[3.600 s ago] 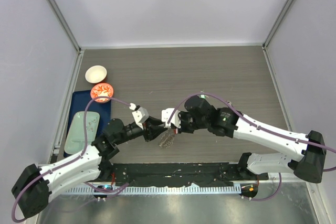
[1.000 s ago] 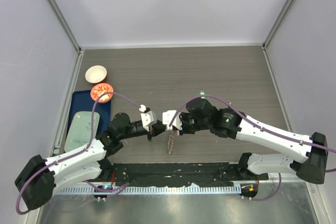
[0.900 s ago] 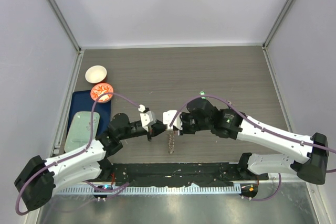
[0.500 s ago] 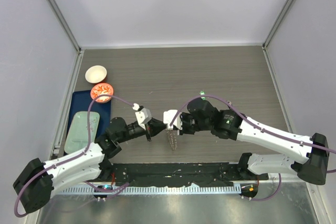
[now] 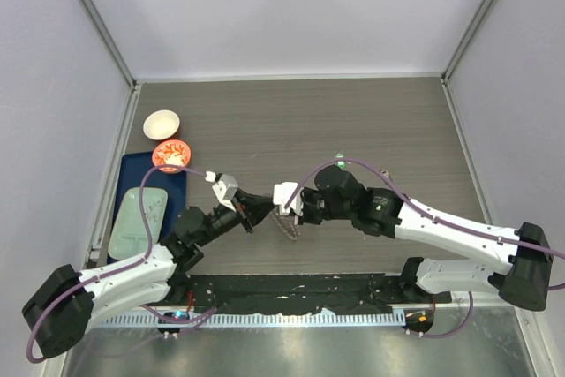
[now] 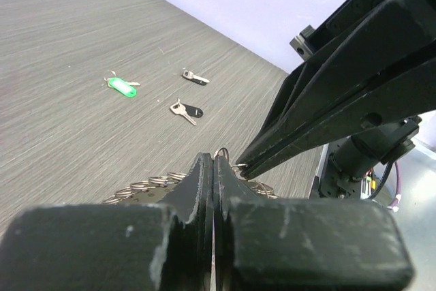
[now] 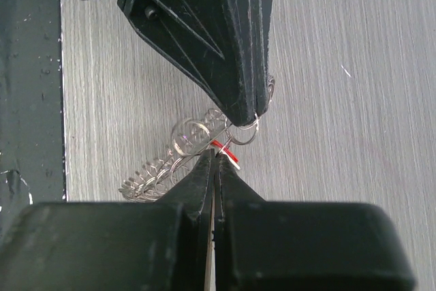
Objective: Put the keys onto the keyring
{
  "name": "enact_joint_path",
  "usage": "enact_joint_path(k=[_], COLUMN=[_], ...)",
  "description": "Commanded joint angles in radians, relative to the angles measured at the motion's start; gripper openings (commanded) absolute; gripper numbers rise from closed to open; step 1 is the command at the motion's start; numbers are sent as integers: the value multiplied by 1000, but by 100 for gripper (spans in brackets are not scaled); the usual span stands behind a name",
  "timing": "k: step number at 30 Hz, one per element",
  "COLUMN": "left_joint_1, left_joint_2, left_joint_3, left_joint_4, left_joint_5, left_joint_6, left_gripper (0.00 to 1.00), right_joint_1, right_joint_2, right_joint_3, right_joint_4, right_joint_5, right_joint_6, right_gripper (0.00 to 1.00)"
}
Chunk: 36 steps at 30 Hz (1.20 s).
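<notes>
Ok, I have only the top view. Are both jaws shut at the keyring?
Observer: Yes. In the wrist views the left gripper and the right gripper each have their jaws pressed together, at the keyring.
Operator: Is any key on it?
Observer: A red key shows among the rings, close to the right tips. I cannot tell if it is threaded.
Operator: And the black keys?
Observer: Two black keys lie loose on the table, apart from each other, near the green key.
</notes>
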Motion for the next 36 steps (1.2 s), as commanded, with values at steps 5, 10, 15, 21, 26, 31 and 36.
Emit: enact_joint_path(k=[5, 10, 15, 21, 26, 31, 36], left_joint_1=[10, 12, 12, 10, 10, 12, 12], left_joint_2=[-3, -10, -63, -183, -206, -122, -50], left_joint_3=[-14, -38, -55, -50, -17, 49, 88], left_joint_4=[281, 284, 165, -34, -142, -185, -173], left_joint_5=[-124, -132, -129, -126, -52, 72, 241], left_joint_6=[-66, -74, -51, 64, 192, 277, 351], left_gripper=[0, 0, 9, 23, 29, 33, 37], right_joint_1=[18, 18, 17, 18, 22, 25, 29], right_joint_2=[37, 19, 11, 30, 56, 82, 94], right_joint_3=[-43, -27, 30, 98, 157, 208, 227], right_joint_4=[89, 66, -24, -128, -208, -259, -283], right_joint_5=[-31, 41, 56, 59, 66, 72, 75], right_joint_6=[34, 4, -26, -80, -126, -151, -160], right_gripper=[1, 1, 1, 1, 1, 1, 1])
